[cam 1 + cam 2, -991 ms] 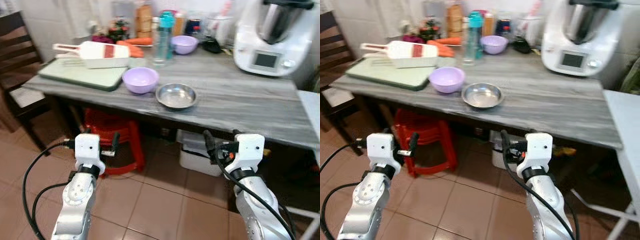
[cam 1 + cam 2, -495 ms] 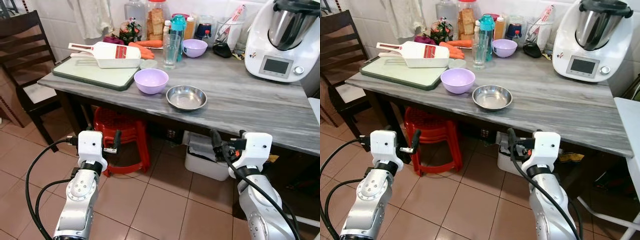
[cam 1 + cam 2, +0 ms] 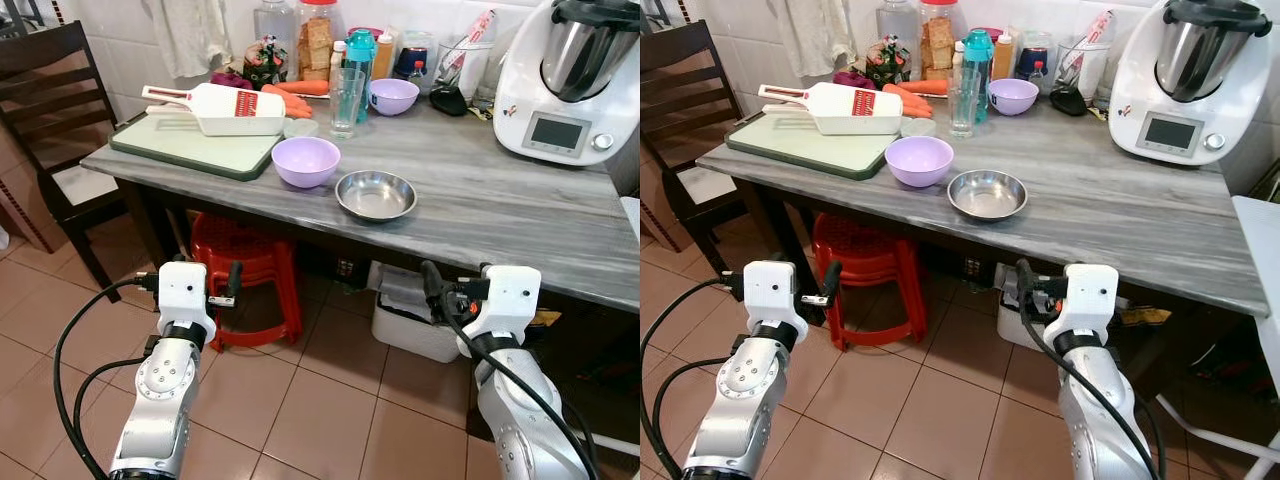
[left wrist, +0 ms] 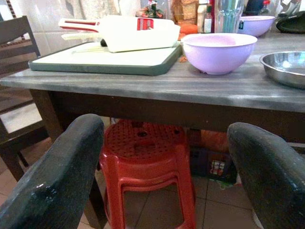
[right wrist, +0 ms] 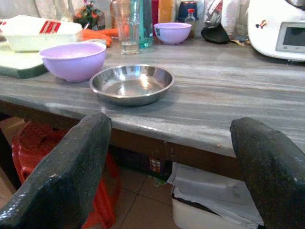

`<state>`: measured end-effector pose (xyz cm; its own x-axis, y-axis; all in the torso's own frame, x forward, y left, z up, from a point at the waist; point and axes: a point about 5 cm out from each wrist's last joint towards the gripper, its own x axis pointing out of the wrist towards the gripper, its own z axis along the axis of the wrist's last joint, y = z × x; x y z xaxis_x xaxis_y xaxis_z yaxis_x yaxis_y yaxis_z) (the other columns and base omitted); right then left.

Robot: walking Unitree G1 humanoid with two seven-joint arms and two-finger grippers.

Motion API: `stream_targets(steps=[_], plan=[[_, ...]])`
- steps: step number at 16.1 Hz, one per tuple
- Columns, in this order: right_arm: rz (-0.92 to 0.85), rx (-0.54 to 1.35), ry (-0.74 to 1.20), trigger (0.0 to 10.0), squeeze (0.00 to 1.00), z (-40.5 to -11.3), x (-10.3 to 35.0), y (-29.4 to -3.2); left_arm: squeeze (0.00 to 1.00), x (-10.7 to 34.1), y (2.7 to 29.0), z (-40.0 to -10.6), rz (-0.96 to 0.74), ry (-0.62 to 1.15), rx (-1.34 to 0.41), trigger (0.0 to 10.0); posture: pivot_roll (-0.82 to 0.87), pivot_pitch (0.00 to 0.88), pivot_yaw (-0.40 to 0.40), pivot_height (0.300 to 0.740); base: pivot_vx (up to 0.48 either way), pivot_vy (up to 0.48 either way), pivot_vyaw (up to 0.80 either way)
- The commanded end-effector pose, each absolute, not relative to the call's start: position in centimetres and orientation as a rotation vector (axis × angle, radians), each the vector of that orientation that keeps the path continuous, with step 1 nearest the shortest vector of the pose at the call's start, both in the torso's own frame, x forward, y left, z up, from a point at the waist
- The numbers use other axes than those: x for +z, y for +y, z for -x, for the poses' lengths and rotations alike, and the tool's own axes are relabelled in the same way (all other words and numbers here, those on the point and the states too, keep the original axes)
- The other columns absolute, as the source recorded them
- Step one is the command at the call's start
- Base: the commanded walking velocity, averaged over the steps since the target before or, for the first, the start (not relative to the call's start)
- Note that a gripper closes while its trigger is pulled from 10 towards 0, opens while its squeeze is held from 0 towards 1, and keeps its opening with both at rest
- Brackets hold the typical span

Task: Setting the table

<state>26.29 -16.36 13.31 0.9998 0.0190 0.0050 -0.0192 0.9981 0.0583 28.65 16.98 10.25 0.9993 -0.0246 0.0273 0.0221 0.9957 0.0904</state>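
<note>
Since half a second ago the view has barely shifted; the approach appears finished. Left hand (image 3: 232, 283) and right hand (image 3: 430, 287) are held in front of the surface (image 3: 500, 215) edge, higher than the top, fingers apart, empty. Steel bowl (image 3: 375, 195) sits beside the purple bowl (image 3: 305, 161), untouched.

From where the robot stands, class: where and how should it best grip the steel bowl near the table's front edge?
Probably by the near rim of the steel bowl, right gripper coming from the front edge, one finger inside, one outside. The bowl is shallow, upright and empty, its thin flared rim exposed, while the purple bowl crowds its left side.
</note>
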Motion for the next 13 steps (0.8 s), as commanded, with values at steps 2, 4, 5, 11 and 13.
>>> stream_targets(steps=[2,4,5,11,13], plan=[[-0.075,0.0,-0.014,10.0,0.0,-26.37,13.45,-16.58,0.0,10.4,16.78,-28.78,-0.101,-0.028,-0.026,10.0,-0.03,0.0,-0.009,0.74,-0.263,0.0,0.0],[-0.069,-0.007,-0.009,10.0,0.0,-26.37,13.39,-16.69,0.0,10.38,16.8,-28.76,-0.104,-0.027,-0.024,10.0,-0.02,0.0,-0.008,0.74,-0.27,0.0,0.0],[-0.069,0.0,-0.003,10.0,0.0,-26.28,13.25,-16.78,0.0,10.35,16.85,-28.73,-0.102,-0.023,-0.019,10.0,-0.02,0.0,-0.008,0.74,-0.281,0.0,0.0],[-0.054,-0.036,-0.025,10.0,0.0,-26.38,13.27,-16.98,0.0,10.4,16.93,-28.97,-0.107,-0.025,-0.013,10.0,-0.03,0.0,-0.007,0.74,-0.276,0.0,0.0],[-0.109,-0.028,0.024,10.0,0.0,-26.41,12.83,-16.98,0.0,10.37,16.86,-29.11,-0.101,-0.019,-0.017,10.0,-0.03,0.0,-0.001,0.74,-0.259,0.0,0.0]])
